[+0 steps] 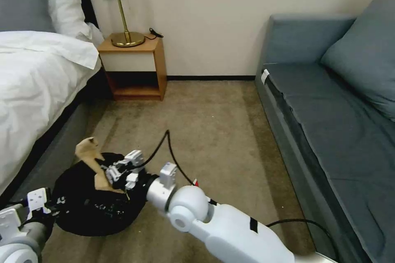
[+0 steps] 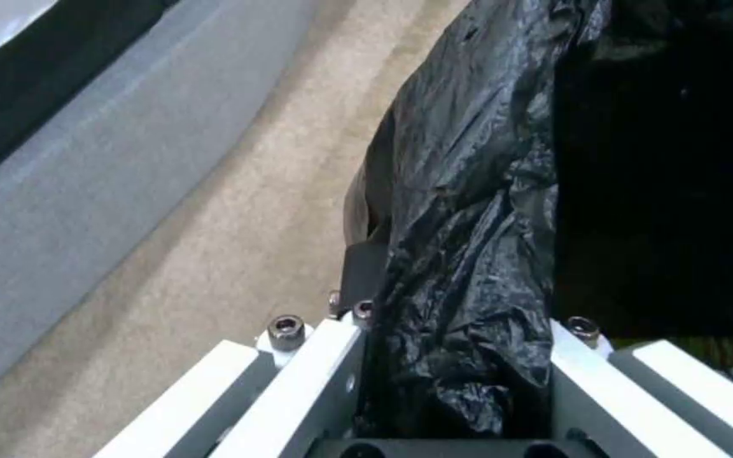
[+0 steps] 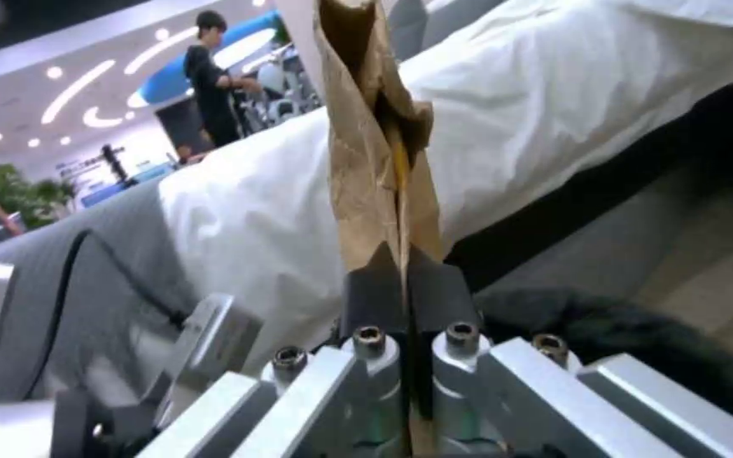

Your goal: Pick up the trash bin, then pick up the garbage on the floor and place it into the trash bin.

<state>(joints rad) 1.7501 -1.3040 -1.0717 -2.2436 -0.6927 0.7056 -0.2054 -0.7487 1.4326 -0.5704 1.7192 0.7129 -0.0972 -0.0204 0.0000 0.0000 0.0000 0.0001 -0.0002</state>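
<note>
The trash bin [image 1: 92,213], lined with a crinkly black bag [image 2: 468,210], is at the lower left beside the bed. My left gripper [image 1: 48,204] is shut on its near rim, bag plastic pinched between the fingers [image 2: 363,273]. My right gripper [image 1: 109,172] hovers over the bin's opening, shut on one piece of garbage, a crumpled tan paper [image 1: 88,152] that sticks up from its pads [image 3: 375,152]. A small red and white scrap [image 1: 195,182] peeks out on the carpet just behind my right forearm.
A bed with white linen [image 1: 37,74] runs along the left. A wooden nightstand [image 1: 133,63] with a brass lamp stands by the wall. A blue-grey sofa [image 1: 329,111] fills the right. Open carpet [image 1: 214,123] lies between them.
</note>
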